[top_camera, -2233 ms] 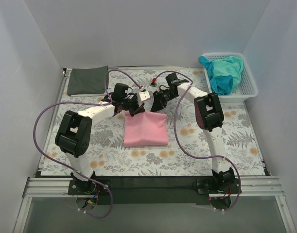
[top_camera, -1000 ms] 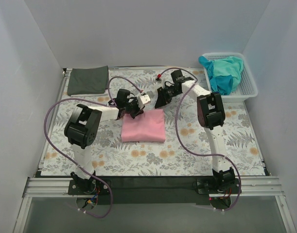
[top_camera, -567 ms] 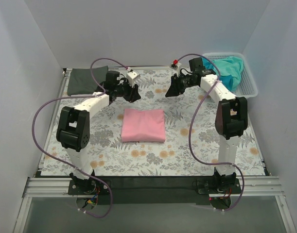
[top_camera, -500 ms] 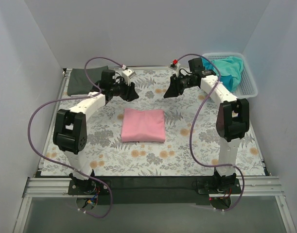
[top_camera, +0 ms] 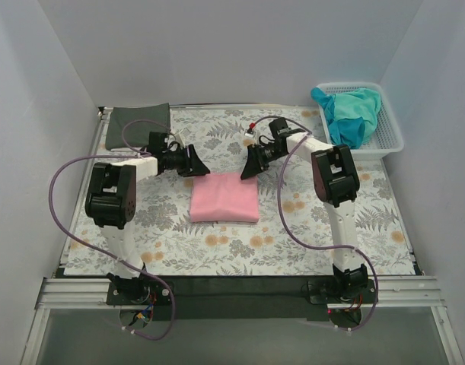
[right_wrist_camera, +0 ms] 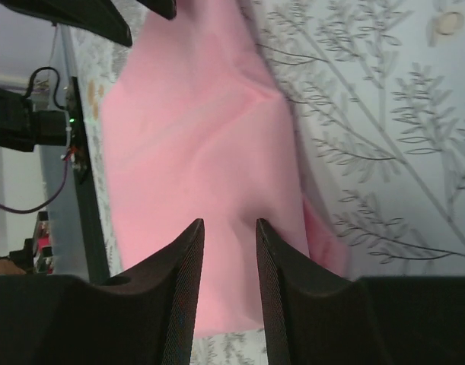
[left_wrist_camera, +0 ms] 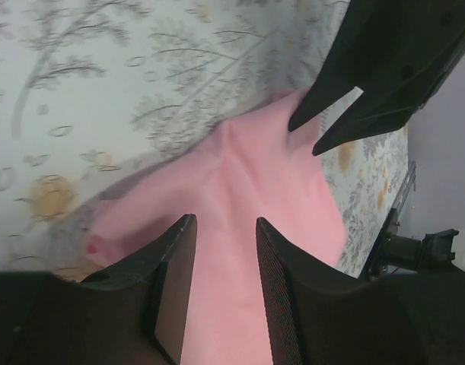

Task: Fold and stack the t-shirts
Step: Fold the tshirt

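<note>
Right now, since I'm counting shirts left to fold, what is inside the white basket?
A crumpled teal t-shirt lies in the basket, draping over its rim. Anything beneath it is covered.

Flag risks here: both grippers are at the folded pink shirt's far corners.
1. The left gripper and right gripper, both open, may pinch only the top layer of the folded light pink cloth t-shirt and undo the fold.
2. They face each other closely; moving inward could make them collide.
</note>
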### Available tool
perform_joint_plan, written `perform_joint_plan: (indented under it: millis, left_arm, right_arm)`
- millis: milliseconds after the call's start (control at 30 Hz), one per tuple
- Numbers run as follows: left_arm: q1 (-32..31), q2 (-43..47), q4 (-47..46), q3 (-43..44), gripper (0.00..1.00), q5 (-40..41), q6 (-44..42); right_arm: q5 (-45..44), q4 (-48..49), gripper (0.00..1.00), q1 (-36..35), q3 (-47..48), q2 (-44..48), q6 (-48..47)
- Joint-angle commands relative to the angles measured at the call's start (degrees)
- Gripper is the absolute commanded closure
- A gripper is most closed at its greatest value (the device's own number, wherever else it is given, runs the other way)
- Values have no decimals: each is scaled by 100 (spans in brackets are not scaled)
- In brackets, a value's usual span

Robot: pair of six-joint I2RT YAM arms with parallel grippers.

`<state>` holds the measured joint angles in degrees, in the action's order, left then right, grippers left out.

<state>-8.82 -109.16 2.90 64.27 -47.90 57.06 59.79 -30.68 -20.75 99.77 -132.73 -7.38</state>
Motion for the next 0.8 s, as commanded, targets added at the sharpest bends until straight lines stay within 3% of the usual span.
perform_joint_plan:
  millis: [0, 167, 333, 400, 533, 633, 767]
  left_arm:
    - [345, -464, -194, 470, 64, -80, 184]
    - [565, -1221, 272, 1113, 65, -114, -98]
    - [723, -731, 624, 1492, 67, -711, -344]
    - [724, -55, 633, 1308, 66, -1061, -336]
    - [654, 913, 423, 501, 65, -1660, 304]
    - [382, 1546, -156, -448, 65, -1679, 1077]
    - [-32, 1776, -1280, -1512, 65, -1530, 2018]
  right_arm:
    - [-458, 220, 66, 63, 517, -287, -18]
    - [-969, 185, 65, 159, 912, -403, -237]
    - [-1006, -193, 59, 177, 1229, 263, -642]
    - [-742, -193, 55, 168, 1012, 815, -538]
    - [-65, 8, 56, -33, -25, 1634, 42]
    - [488, 509, 59, -340, -1130, 2136, 699]
    - [516, 1151, 62, -658, -2057, 2286, 1361]
